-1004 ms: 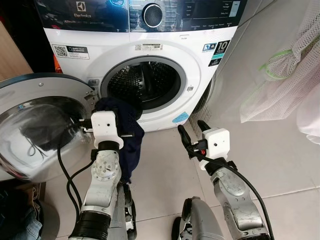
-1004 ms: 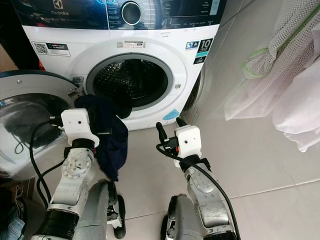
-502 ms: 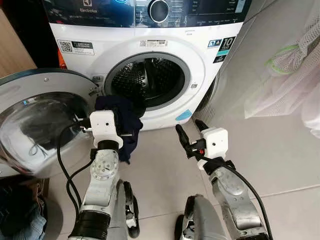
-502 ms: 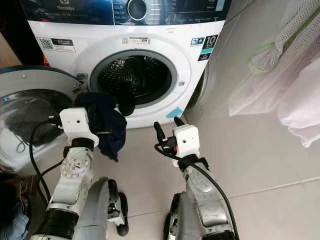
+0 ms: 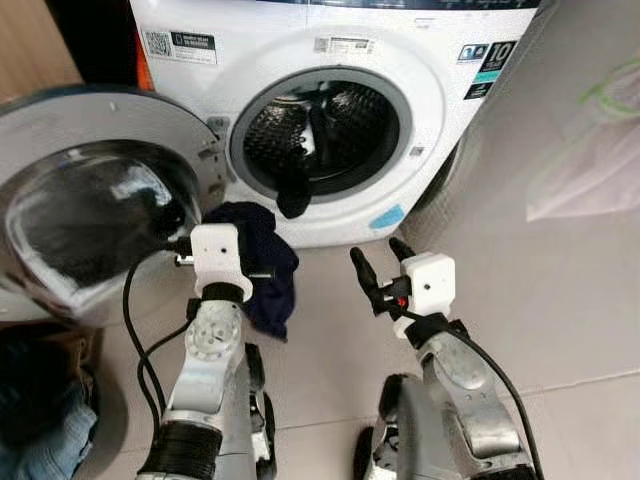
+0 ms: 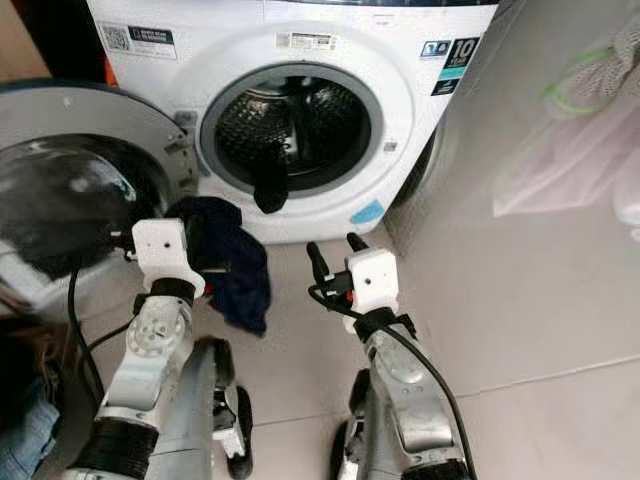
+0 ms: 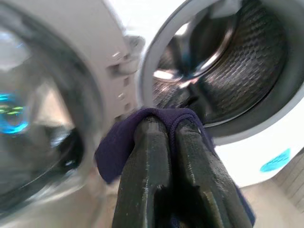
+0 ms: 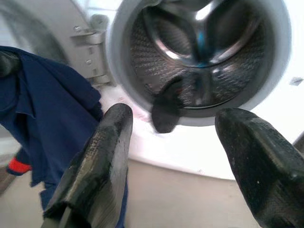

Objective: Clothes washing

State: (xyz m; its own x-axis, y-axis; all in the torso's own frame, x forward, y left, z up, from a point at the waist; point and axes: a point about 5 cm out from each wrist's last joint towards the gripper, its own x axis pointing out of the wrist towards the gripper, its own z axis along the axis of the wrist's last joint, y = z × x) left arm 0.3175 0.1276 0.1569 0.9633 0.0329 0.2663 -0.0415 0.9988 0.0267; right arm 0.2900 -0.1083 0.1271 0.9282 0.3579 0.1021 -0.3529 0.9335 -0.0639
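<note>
A humanoid robot stands before an open front-loading washing machine (image 5: 330, 40), its left gripper (image 7: 173, 130) pinched tight on a dark navy garment (image 5: 262, 265) that hangs below the drum mouth (image 5: 322, 130), just beside the door hinge (image 5: 213, 150). The cloth droops toward the tiled floor (image 5: 330, 330) and has not yet cleared the rim. The right gripper (image 5: 382, 268) hovers near the machine's front with its fingers (image 8: 99, 161) spread wide and nothing between them.

The likeliest trouble is the hanging tail: if the left arm pushes forward at this height, the garment could catch on the lower rim or drag along the floor rather than go into the drum. Because the grip appears to take only a fold of the cloth, the bulk could slip free and fall short. A small dark item (image 5: 293, 195) already droops over the drum's lip; a careless push could knock it out, and left where it is it could get trapped in the seal when the door shuts.

The round glass door (image 5: 95, 200) stands swung wide on the robot's left, close to the working arm and crowding its path. A heap of more clothing (image 5: 40, 420) lies low on the left, though blur makes its contents uncertain. A white mesh bag (image 5: 590, 150) hangs well apart on the right.
</note>
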